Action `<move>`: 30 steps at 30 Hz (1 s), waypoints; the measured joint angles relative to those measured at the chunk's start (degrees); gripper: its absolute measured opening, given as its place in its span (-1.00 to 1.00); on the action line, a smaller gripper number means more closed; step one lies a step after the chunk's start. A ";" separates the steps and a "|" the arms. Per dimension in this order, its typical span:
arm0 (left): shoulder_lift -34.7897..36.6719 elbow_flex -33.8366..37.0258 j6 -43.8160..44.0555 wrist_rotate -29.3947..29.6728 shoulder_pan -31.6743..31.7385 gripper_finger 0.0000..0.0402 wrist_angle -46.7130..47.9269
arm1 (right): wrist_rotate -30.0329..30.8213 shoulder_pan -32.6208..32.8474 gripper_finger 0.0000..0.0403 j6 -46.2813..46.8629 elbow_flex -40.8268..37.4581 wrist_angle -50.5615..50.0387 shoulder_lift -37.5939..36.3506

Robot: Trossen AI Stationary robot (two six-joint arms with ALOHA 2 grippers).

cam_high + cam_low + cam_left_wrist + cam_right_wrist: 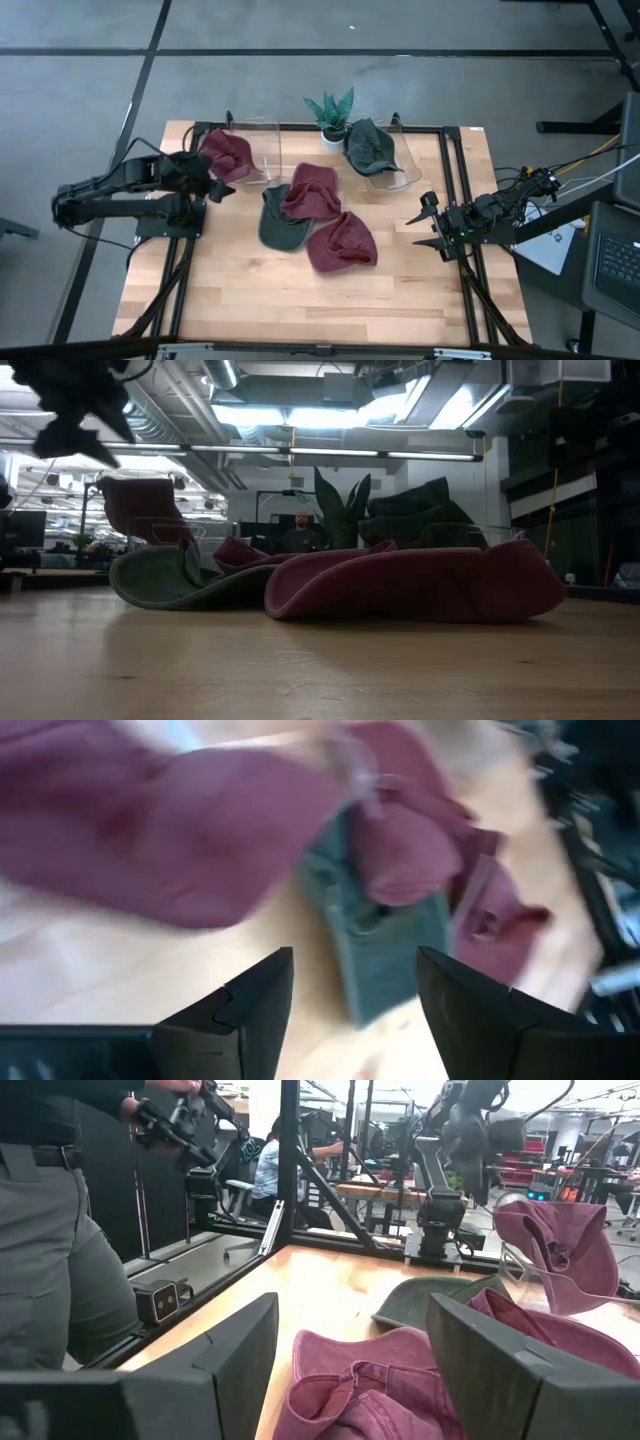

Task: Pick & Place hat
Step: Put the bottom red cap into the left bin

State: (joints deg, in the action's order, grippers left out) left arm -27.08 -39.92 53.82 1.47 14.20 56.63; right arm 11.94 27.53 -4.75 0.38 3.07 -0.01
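Several hats lie about the table. A maroon hat [228, 155] rests on a clear bin [265, 150] at the back left, and a dark green hat [370, 148] on a second clear bin [398, 172] at the back right. In the middle a green hat [278, 222] lies flat, with a maroon hat [312, 192] overlapping its far edge and another maroon hat [342, 243] on the wood beside it. My left gripper [214, 185] hangs open above the table, just beside the left bin's hat, its fingers [250, 1010] with nothing between them. At the table's right side my right gripper [428, 225] stands open and level.
A small potted plant [332, 112] stands at the back between the two bins. A black frame [450, 200] runs around the table top. Bare wood [300, 300] spreads along the near edge. A person [50, 1230] stands beyond the table's near side.
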 joint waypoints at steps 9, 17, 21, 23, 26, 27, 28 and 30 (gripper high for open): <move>-7.93 -3.00 -22.74 -2.63 -4.15 0.03 -5.99 | 0.00 0.02 0.25 0.00 0.00 0.02 0.00; -17.02 -10.62 -41.95 14.35 -7.23 0.03 0.34 | -0.01 0.02 0.25 0.00 0.00 0.02 0.00; -20.68 -11.30 -46.98 15.81 -8.13 0.03 1.41 | -0.02 0.00 0.25 0.00 0.00 0.02 0.00; -22.14 -11.30 -47.83 16.79 -8.33 0.03 2.84 | -0.02 0.02 0.25 0.00 0.00 0.00 0.00; -23.86 -11.30 -48.16 21.27 -8.31 0.03 5.90 | -0.02 0.02 0.25 0.00 0.00 0.02 0.00; -24.23 -11.30 -47.96 22.38 -8.27 0.03 6.53 | 0.00 0.02 0.25 0.00 0.00 0.01 0.00; -24.59 -11.30 -47.77 22.82 -8.27 0.03 6.89 | 0.00 0.02 0.25 0.00 0.00 0.01 0.00; -25.02 -11.30 -47.73 22.35 -8.16 0.03 6.98 | 0.00 0.02 0.25 0.00 0.00 0.00 0.00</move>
State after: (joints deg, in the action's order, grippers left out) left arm -52.09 -51.22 6.09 23.82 6.04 63.62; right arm 11.94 27.55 -4.75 0.38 3.07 -0.01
